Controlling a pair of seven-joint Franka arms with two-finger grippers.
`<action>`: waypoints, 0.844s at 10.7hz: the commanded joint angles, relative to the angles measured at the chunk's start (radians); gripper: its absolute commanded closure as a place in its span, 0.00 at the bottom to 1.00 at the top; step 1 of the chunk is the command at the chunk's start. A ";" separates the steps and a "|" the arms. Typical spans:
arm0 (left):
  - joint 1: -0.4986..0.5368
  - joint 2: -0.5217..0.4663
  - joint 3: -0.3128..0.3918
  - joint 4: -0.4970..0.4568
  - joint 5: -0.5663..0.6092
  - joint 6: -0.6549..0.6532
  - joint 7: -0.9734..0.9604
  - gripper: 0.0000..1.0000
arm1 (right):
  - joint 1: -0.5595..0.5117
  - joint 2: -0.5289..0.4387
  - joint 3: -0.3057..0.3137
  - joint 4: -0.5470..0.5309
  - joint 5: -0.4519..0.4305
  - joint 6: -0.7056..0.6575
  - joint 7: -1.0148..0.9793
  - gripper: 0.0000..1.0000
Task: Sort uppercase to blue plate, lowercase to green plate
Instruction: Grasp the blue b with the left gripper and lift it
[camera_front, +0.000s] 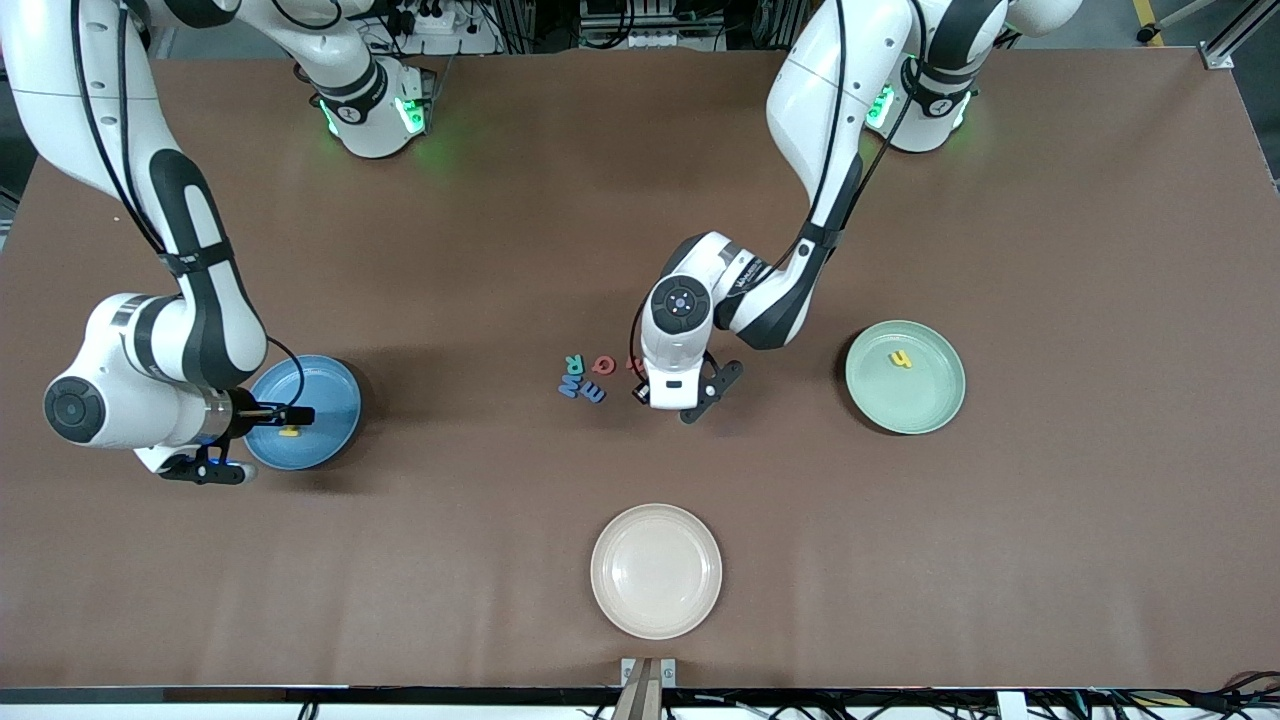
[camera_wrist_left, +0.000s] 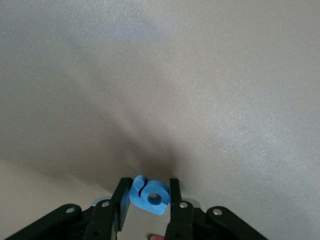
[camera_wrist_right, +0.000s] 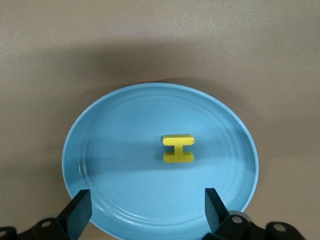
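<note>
My left gripper (camera_wrist_left: 148, 189) is shut on a blue g (camera_wrist_left: 150, 196), low at the table beside the loose letters and toward the left arm's end of them. Those letters are a green R (camera_front: 574, 363), a red Q (camera_front: 602, 364), a larger blue M (camera_front: 570, 385) and a smaller blue m (camera_front: 592, 394). My right gripper (camera_wrist_right: 145, 206) hangs open over the edge of the blue plate (camera_front: 335, 395), which holds a yellow H (camera_wrist_right: 178, 149). A yellow h (camera_front: 901, 358) lies in the green plate (camera_front: 930, 405).
A cream-white plate (camera_front: 656, 572) with nothing on it sits nearest the front camera, at the middle of the table's width. The left arm's forearm (camera_front: 780, 300) hangs between the letters and the green plate.
</note>
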 joint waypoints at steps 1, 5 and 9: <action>0.000 0.008 0.008 0.001 -0.019 -0.005 0.012 0.84 | 0.006 -0.001 0.001 -0.001 -0.008 0.007 -0.001 0.00; 0.061 -0.076 0.012 -0.043 -0.008 -0.132 0.097 0.87 | 0.093 0.002 0.003 0.003 0.001 0.018 0.106 0.00; 0.137 -0.156 0.015 -0.062 0.001 -0.492 0.327 0.86 | 0.257 0.001 0.004 0.052 0.004 0.010 0.297 0.00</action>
